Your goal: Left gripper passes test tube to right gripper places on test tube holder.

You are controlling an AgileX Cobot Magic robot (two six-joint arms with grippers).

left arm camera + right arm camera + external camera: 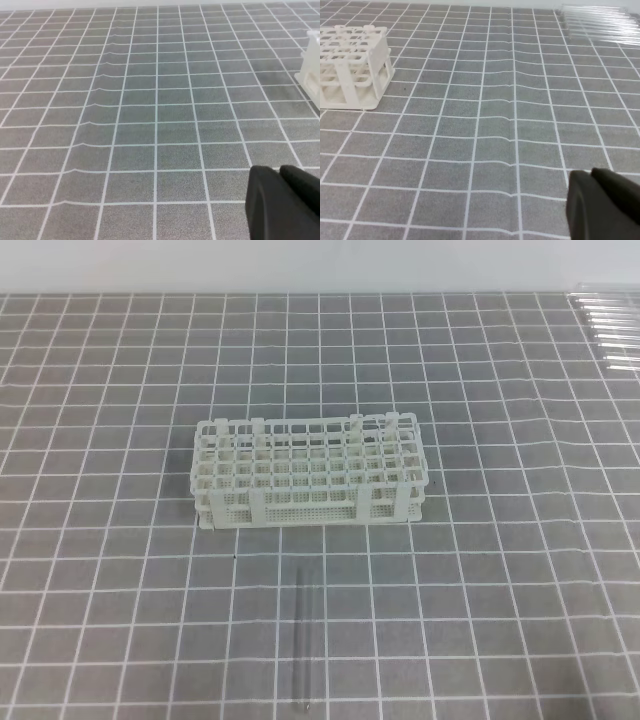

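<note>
My left claw [285, 205] low over grey gridded worktop [150, 125], only black jaw tips showing at lower right of wrist view; open or closed, cannot tell. My right claw [602, 205] same pose, black tips only, state cannot tell. Neither claw seen from high view. Test tube [303, 640] lying flat near front edge of worktop, clear, slender, pointing toward rack. White rack [310, 473] upright mid-worktop, grid holes, mesh base. Spare clear tubes [612, 325] packed side by side at back right corner.
</note>
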